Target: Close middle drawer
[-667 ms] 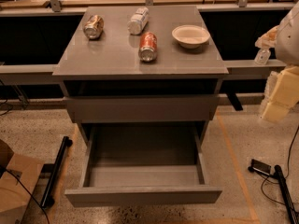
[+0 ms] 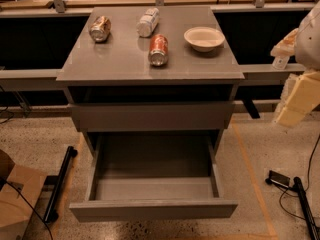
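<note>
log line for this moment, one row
middle drawer: open, pulled far out | claw: at right edge of view, apart from drawer | contact: none

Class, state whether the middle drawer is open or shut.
Open: middle drawer is pulled far out, its empty inside showing. The gripper is at the view's right edge, not touching it.

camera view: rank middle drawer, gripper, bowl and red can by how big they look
1. middle drawer, open and nearest the camera
2. gripper, at the right edge beside the cabinet, partly cut off
3. bowl
4. red can, only a little smaller than the bowl
</note>
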You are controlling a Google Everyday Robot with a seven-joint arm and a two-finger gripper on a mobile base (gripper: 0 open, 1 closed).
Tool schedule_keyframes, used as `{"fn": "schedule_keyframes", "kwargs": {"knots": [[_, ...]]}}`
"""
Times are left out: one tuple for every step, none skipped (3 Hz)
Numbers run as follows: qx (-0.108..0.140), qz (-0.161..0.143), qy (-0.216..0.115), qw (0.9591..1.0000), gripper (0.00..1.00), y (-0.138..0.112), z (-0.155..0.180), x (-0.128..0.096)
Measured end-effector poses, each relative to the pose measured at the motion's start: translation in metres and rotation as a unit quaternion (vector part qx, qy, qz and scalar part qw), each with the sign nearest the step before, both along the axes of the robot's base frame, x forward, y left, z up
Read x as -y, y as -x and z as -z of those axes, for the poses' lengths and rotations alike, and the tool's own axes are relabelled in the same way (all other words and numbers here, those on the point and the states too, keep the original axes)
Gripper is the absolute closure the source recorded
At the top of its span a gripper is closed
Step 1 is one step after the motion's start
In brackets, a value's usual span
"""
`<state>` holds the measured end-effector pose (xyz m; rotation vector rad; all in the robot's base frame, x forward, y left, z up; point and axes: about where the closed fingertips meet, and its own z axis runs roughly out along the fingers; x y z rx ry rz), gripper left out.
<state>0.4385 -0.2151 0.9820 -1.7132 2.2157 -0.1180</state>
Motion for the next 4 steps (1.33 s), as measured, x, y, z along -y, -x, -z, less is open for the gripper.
{"fn": "schedule_keyframes", "kwargs": {"knots": [[-0.007, -0.003, -0.027, 0.9996, 0.39, 0.001, 0.021, 0.008], [-0.018, -0.022, -0.065, 0.9975, 0.63, -0.001, 0.066, 0.013], [-0.044, -0.031, -0.063, 0.9965, 0.94, -0.017, 0.118, 0.007], [-0.043, -0.032, -0.065, 0.9965, 1.00, -0.016, 0.116, 0.006]]}}
